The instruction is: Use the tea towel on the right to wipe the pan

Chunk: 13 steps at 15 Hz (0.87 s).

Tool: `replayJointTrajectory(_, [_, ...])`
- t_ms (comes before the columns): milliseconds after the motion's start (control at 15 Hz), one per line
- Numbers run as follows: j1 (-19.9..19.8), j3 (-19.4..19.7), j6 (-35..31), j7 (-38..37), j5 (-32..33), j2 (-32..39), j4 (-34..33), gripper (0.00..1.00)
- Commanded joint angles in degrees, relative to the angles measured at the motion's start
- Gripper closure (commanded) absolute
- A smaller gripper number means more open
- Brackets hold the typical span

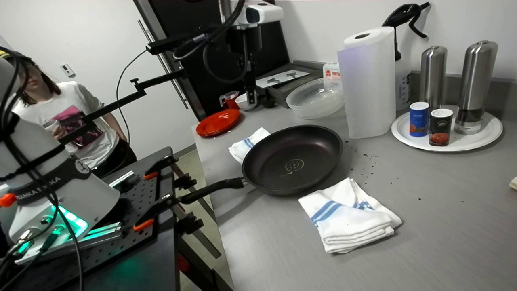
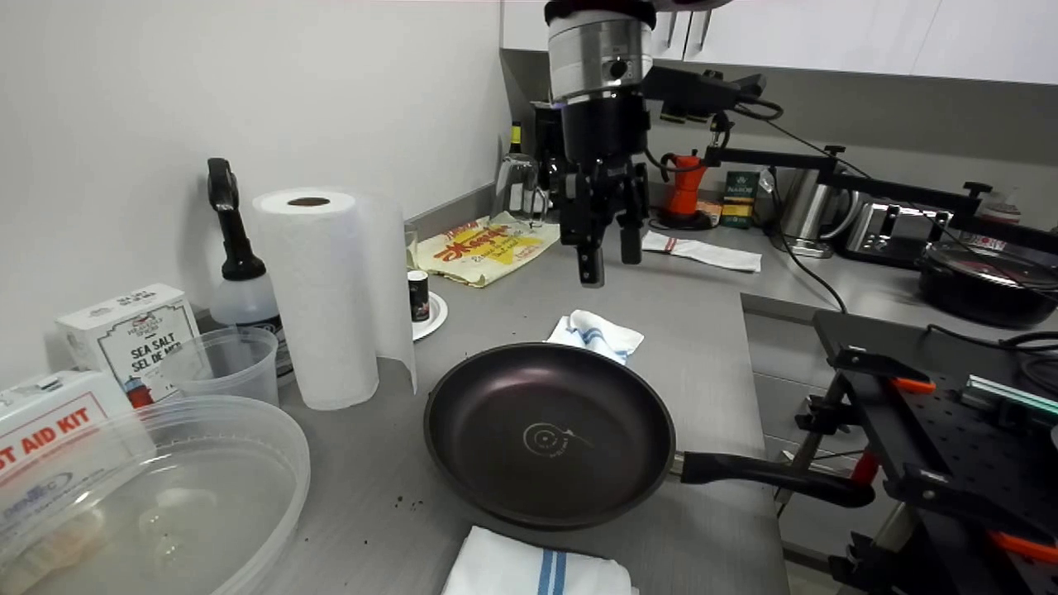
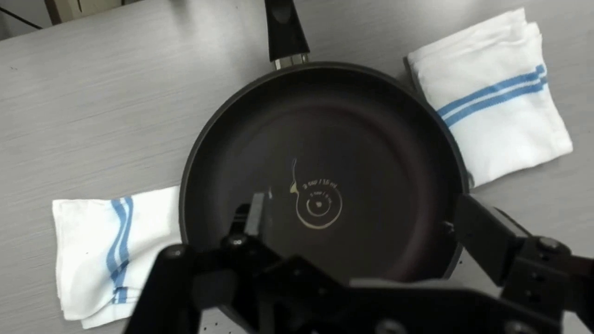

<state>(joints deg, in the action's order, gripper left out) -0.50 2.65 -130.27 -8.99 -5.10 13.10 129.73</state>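
Observation:
A black frying pan [image 1: 293,159] lies on the counter and shows in both exterior views [image 2: 550,434], its handle over the counter's edge. A folded white tea towel with blue stripes [image 3: 496,99] lies at the right of the pan in the wrist view. A similar towel [image 3: 93,260] lies at the left there. They also show in an exterior view as the towel behind the pan [image 1: 242,147] and the towel in front [image 1: 349,226]. My gripper [image 3: 364,208] is open and empty above the pan, fingers pointing down; an exterior view also shows it raised [image 2: 612,260].
A paper towel roll [image 1: 367,85] and a clear plastic tub [image 1: 315,101] stand beside the pan. A white plate [image 1: 490,131] holds shakers and mills. Red plates [image 1: 218,122] lie near the counter's edge. Dark crumbs are scattered by the pan. A person [image 1: 68,117] stands behind the robot.

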Motion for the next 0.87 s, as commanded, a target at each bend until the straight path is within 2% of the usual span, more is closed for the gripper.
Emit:
replayJointTrajectory(0, [1.6, -1.9, 0.5, 0.8, 1.0, -4.7, 5.6, 0.0])
replayJointTrajectory(67, [1.6, -2.6, 0.8, 1.8, -0.3, -5.4, 6.6, 0.0])
replayJointTrajectory(133, [1.3, -2.1, 0.2, 0.1, 0.1, -2.2, 3.5, 0.0])
replayJointTrajectory(800, [1.5, -2.7, 0.2, 0.4, 0.1, -3.8, 5.7, 0.0])
